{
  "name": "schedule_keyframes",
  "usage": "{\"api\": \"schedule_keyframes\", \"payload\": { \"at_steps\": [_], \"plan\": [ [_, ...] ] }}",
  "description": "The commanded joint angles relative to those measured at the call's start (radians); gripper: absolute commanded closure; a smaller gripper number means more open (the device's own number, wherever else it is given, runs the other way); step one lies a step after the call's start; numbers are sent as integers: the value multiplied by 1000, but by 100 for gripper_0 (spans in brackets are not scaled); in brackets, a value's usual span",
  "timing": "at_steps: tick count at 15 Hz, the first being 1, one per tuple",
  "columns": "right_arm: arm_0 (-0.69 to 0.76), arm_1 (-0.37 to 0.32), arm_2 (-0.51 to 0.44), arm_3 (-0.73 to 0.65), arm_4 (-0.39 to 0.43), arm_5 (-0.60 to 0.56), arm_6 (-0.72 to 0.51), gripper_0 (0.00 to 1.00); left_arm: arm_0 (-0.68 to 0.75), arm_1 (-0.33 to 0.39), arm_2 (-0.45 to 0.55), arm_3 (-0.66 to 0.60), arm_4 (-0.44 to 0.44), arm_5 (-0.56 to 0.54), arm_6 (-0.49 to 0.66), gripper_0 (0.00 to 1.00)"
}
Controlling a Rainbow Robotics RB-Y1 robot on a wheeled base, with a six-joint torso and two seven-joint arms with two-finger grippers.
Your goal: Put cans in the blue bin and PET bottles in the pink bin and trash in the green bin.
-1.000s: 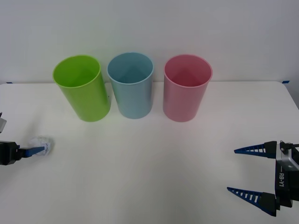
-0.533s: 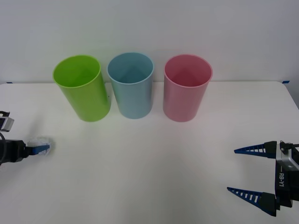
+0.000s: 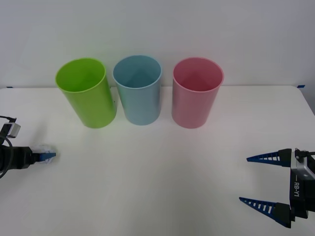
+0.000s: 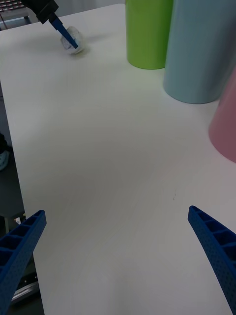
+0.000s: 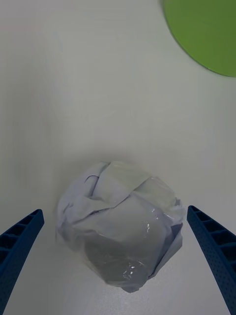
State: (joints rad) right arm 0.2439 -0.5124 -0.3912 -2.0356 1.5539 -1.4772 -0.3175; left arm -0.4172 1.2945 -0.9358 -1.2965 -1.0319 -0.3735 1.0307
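The trash [image 5: 120, 221], a crumpled white paper ball, lies on the table at the far left [image 3: 41, 148]. My left gripper [image 3: 47, 153] is open and straddles it, one blue finger on each side, neither touching the paper [image 5: 113, 212]. From the right wrist view the trash [image 4: 74, 41] sits far off with a left finger [image 4: 65, 33] against it. At the back stand the green bin [image 3: 87, 93], the blue bin [image 3: 138, 90] and the pink bin [image 3: 196, 93], upright in a row. My right gripper [image 3: 244, 179] waits open at the front right.
The white table [image 3: 157, 177] is bare between the two grippers. A white wall rises right behind the bins. The table's left edge [image 4: 10, 147] runs close to the trash.
The left gripper has crept forward over the table, so its fingers reach farther around the paper ball. The right arm and the bins have not moved.
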Motion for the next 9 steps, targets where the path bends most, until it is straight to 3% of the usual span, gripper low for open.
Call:
{"api": "schedule_keyframes", "payload": {
  "at_steps": [1, 9],
  "plan": [
    [0, 0, 0, 0, 0, 0, 0, 0, 0, -11, 0, 0, -8, -1, -1, 0],
    [0, 0, 0, 0, 0, 0, 0, 0, -15, -32, 0, 8, -22, -1, 0, 0]
  ]
}}
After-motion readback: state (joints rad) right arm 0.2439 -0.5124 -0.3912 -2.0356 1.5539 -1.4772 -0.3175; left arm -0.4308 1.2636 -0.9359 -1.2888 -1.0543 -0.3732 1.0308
